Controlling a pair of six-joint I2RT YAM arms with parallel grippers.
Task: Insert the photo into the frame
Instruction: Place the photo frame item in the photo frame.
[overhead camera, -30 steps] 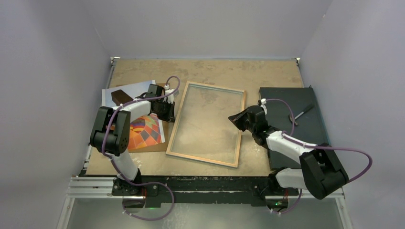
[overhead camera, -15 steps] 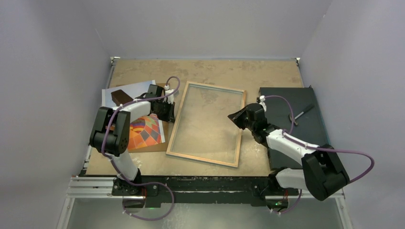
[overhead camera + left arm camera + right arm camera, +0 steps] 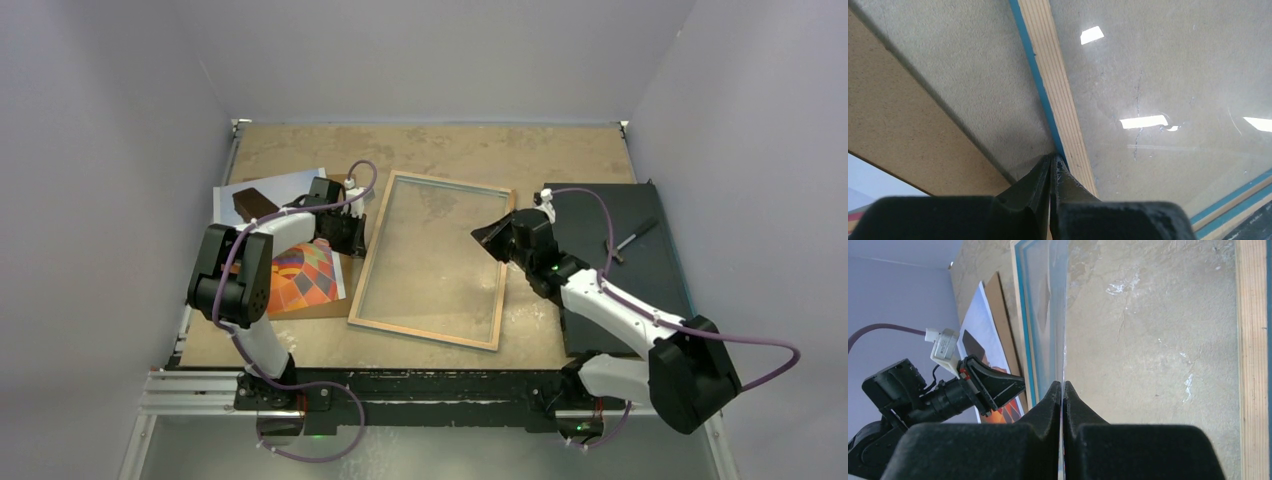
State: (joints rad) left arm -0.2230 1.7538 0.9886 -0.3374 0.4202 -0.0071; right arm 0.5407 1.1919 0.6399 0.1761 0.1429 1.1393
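The frame (image 3: 425,330) lies flat mid-table, wood-coloured back rim up, with a clear glass pane (image 3: 430,255) in it. My right gripper (image 3: 480,239) is at the frame's right side, shut on the pane's thin edge (image 3: 1066,315), which runs edge-on between the jaws of that gripper (image 3: 1062,385). My left gripper (image 3: 355,240) is shut with nothing in it. The tips of the left gripper (image 3: 1052,159) press against the blue edge of the frame's left rim (image 3: 1058,90). The photo (image 3: 303,275) of the balloon lies left of the frame on a brown backing board (image 3: 305,308), partly under the left arm.
The photo's pale sky with a dark brown basket printed on it sits at the back left. A black mat (image 3: 620,270) covers the right side and carries a hammer. The table's walls stand close on three sides.
My right gripper has moved up and to the left, still shut on the pane's edge, and its arm has stretched out. The left arm and the photo have stayed put.
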